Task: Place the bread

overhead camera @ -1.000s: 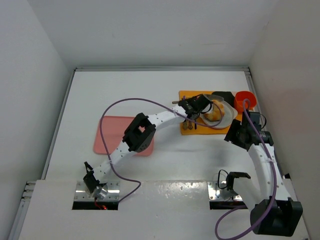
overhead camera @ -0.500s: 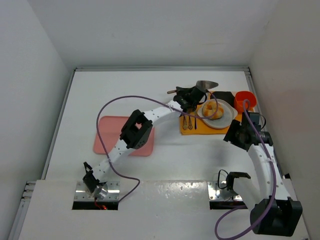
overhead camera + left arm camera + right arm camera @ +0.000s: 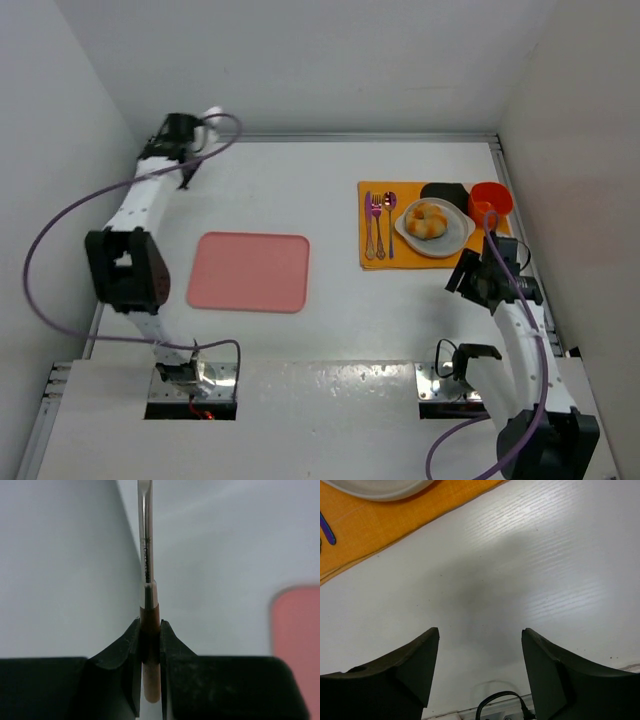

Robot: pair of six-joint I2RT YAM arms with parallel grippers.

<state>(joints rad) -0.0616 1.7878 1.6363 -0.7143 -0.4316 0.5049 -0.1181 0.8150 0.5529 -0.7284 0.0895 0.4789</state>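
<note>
The bread (image 3: 427,220), a small golden bun, lies on a white plate (image 3: 455,237) on the orange placemat (image 3: 400,258). My left gripper (image 3: 184,158) is far away at the back left corner, by the wall. In the left wrist view it (image 3: 149,625) is shut on a wooden-handled metal serving tool (image 3: 145,555) that points away from the camera. My right gripper (image 3: 462,275) is open and empty, just off the placemat's front right corner. In the right wrist view it (image 3: 480,635) hovers over bare table.
A pink tray (image 3: 248,271) lies left of centre and shows at the right edge of the left wrist view (image 3: 297,630). Cutlery (image 3: 378,224) lies on the placemat's left side. A black container (image 3: 445,192) and an orange cup (image 3: 490,198) stand behind the plate. Walls enclose the table.
My left arm has swung from the plate to the far back left corner, taking the serving tool along. The bread stays on the plate. My right gripper has shifted slightly toward the near edge.
</note>
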